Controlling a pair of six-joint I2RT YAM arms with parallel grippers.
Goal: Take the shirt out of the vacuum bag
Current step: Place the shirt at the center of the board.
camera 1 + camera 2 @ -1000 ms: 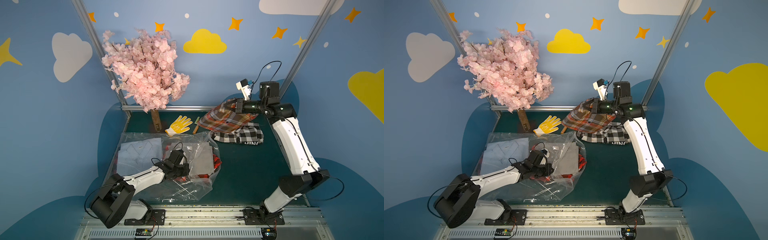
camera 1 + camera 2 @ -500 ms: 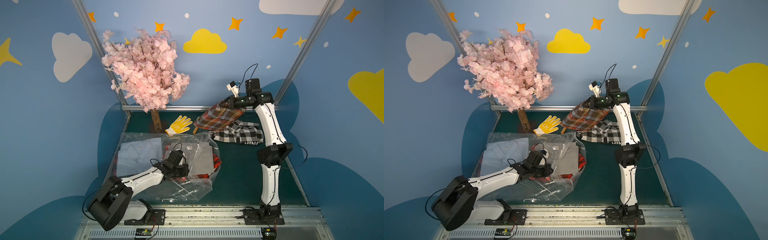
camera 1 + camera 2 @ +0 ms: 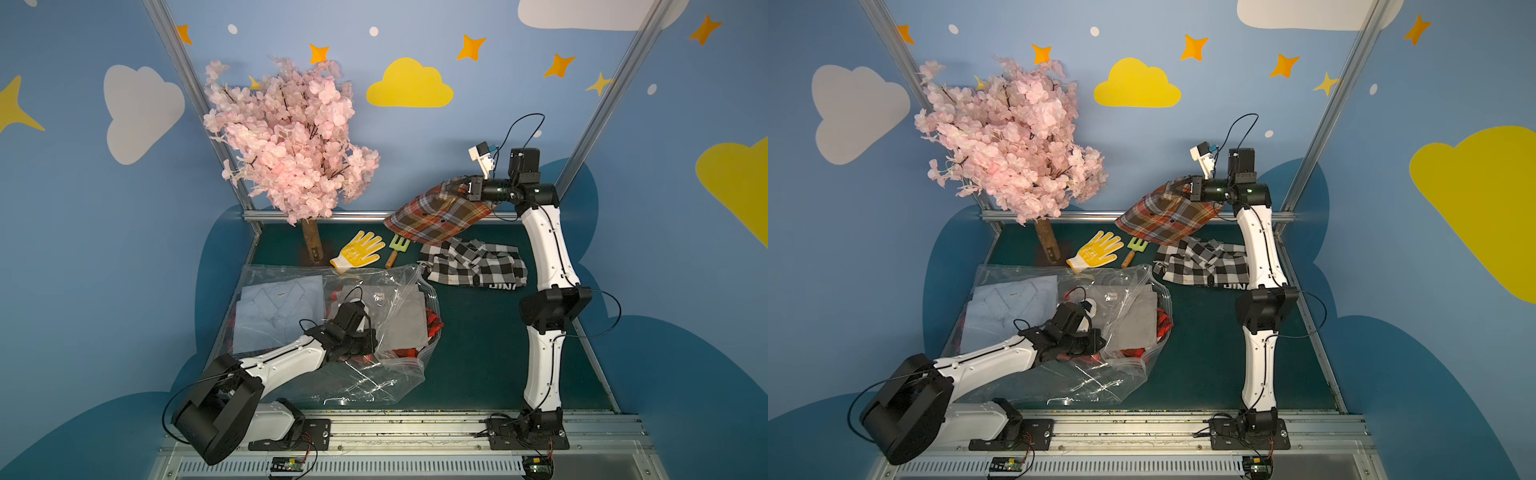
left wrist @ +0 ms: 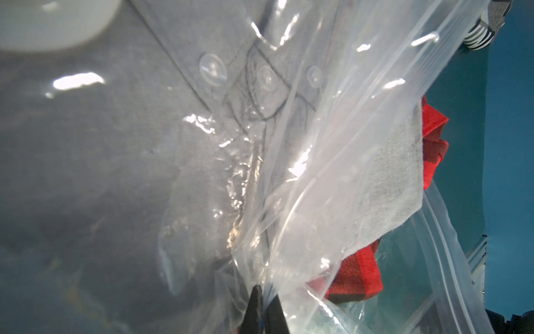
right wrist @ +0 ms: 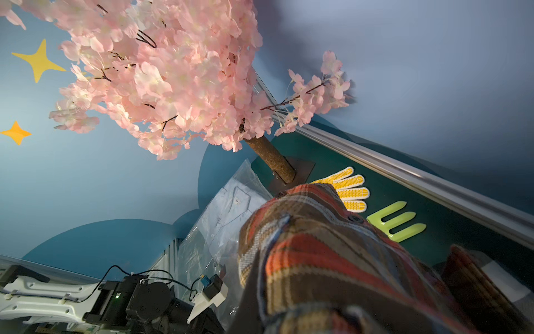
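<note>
left fingers [image 4: 254, 312] pinch vacuum bag [image 3: 374, 374] film, we see only their cut-off tips | bag lies near left on tabletop [image 3: 469, 353], red cloth [image 3: 434, 328] half hidden under grey shirt [image 3: 405, 320] inside | right fingers [image 3: 457, 183] clamp plaid shirt [image 3: 436, 216] aloft at rear, tips buried in cloth

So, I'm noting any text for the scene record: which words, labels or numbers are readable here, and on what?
"HIN" plus a cut-off letter: white print on the dark hem of the black-and-white checked shirt, in both top views.
Faint print on a corner of the vacuum bag: too small to read.
Small label on the grey shirt: unreadable.
Collar label on the light blue shirt: unreadable.
No text seen on the orange plaid shirt.
</note>
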